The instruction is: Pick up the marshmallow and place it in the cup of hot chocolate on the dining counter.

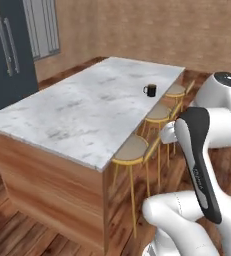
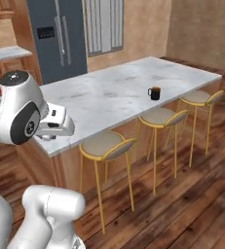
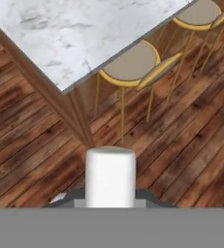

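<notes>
Closest in, the hand view shows the marshmallow (image 3: 110, 177) clenched upright in the end effector (image 3: 110, 201), a white stub hanging over the wooden floor (image 3: 31, 145) just off the near corner of the desk (image 3: 79, 34). Beyond that corner stands the nearest stool (image 3: 129, 65), tucked against the desk's long side, with a second stool (image 3: 197, 13) further along.

From the right base view, three stools (image 2: 104, 145) line that same side, and the cup of hot chocolate (image 2: 154, 93) sits on the desk (image 2: 114, 95) near its edge, above the gap between the middle and far stools, well apart from the near corner. The desk top between corner and cup lies bare. Behind the desk rises a dark fridge (image 2: 60, 34) beside a window.

Across in the left base view, the cup (image 1: 150, 90) shows its handle turned toward the desk's (image 1: 77, 110) middle, a detail the right view also shows.
</notes>
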Tool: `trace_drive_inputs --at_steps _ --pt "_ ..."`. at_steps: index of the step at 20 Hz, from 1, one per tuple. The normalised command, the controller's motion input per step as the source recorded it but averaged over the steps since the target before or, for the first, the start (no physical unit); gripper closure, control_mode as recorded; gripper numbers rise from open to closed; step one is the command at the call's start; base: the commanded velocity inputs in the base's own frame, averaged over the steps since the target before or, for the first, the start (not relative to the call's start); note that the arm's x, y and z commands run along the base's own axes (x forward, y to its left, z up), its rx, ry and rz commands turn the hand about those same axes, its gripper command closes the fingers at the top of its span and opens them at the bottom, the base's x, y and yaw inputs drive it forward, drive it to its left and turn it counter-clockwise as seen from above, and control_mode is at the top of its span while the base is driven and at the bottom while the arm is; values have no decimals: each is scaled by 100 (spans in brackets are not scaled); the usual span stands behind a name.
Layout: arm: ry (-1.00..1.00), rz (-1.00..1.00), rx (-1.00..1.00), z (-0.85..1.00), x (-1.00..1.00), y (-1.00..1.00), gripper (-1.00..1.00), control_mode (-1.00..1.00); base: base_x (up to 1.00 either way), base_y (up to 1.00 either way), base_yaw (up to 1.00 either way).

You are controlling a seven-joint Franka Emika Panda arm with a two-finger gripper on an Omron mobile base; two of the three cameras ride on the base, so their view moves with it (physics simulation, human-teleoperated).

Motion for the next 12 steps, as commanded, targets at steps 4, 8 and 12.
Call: trace_drive_inputs --at_steps 4,8,12 --pt "0 0 0 0 0 0 100 100 22 -100 50" --pt "0 0 0 0 0 0 100 100 7 -100 49" --pt "0 0 0 0 0 0 100 100 6 -100 56"
